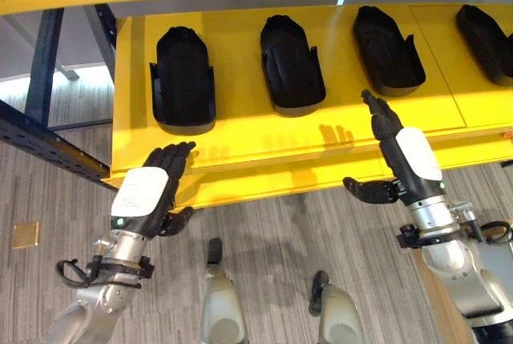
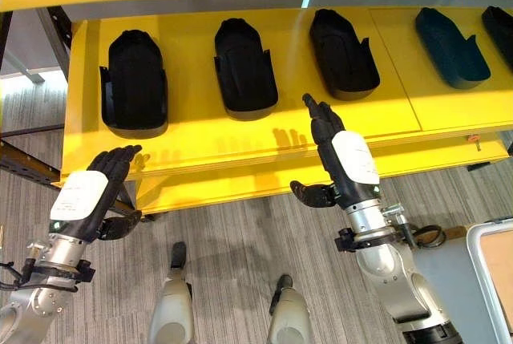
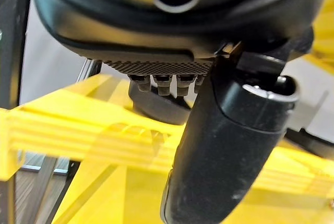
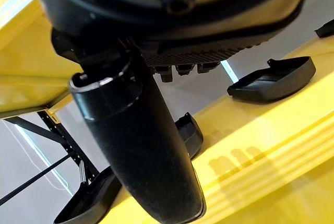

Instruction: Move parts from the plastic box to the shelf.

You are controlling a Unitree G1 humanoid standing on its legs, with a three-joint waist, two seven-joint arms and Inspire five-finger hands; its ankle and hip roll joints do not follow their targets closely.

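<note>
Lying along yellow shelf [image 1: 240, 151], black parts [image 1: 183, 79], rightmost cropped

Parts [image 1: 183, 79] matt black plastic; shelf [image 1: 240, 143] glossy yellow, smooth; floor [image 1: 272, 240] grey wood-grain, matt

The rightmost part [image 1: 486, 42] on the shelf [image 1: 240, 143] is cut off by the picture's edge. In the left wrist view, the left hand [image 3: 229, 145] hides most of a part [image 3: 156, 106] behind its thumb and fingers.
</note>
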